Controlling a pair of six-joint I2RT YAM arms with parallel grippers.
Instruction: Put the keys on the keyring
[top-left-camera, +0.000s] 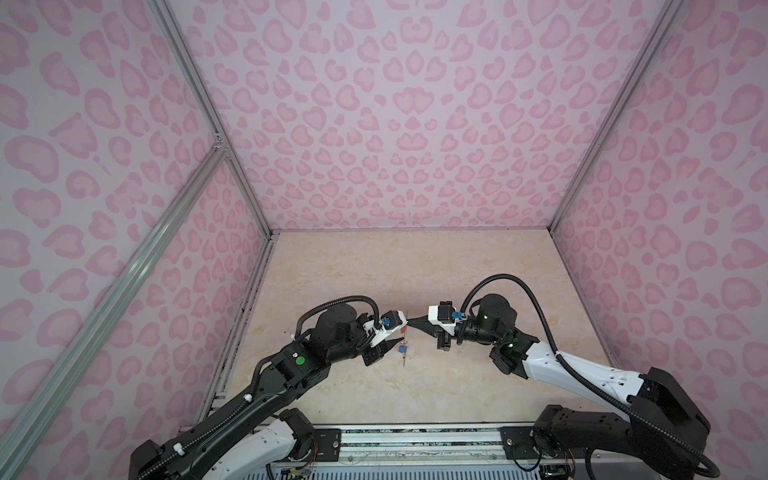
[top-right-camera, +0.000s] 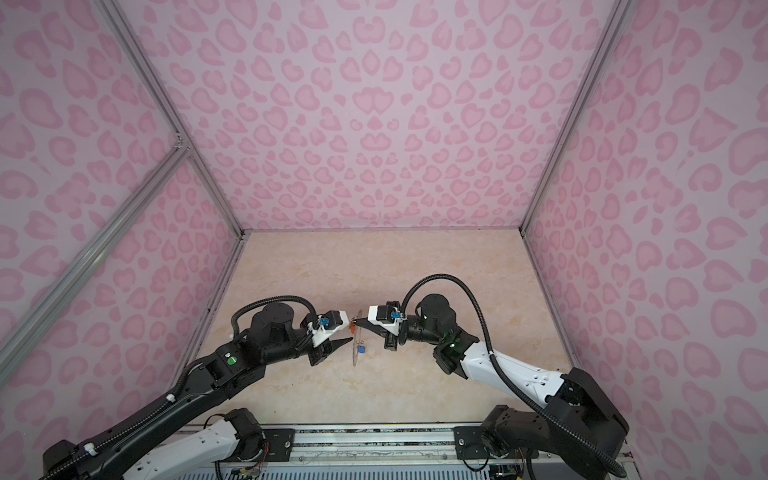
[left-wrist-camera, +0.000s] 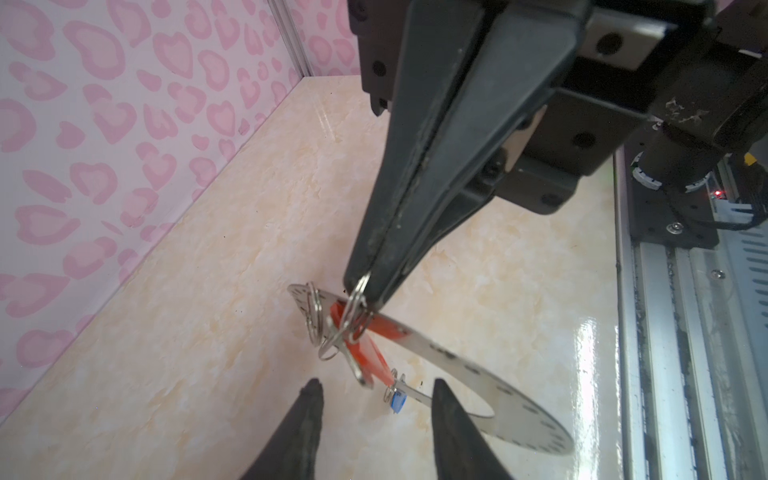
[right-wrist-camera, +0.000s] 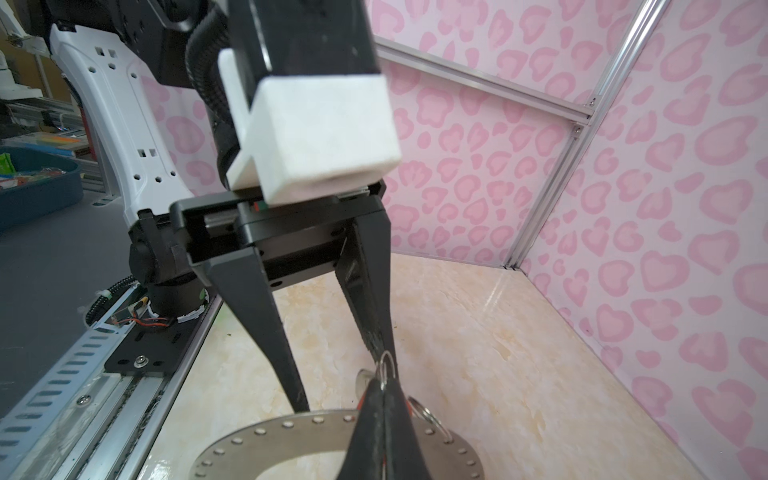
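Right claw (left-wrist-camera: 363, 286) clamps the keyring (left-wrist-camera: 519, 415) by an edge loop (left-wrist-camera: 358, 293), red key (left-wrist-camera: 365, 353) dangling at its tips, blue key (left-wrist-camera: 398, 402) hanging farther along, left claw (left-wrist-camera: 377, 380) open and empty just beside: both look threaded, but the left claw still has work at the ring before any set-down!

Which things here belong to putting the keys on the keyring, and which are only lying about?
Belong to the job: keyring, red-tagged key, blue-tagged key, wire loop pinched by shut right gripper, open left gripper.
Only lying about: blue bin beyond the cell, seen in the right wrist view.
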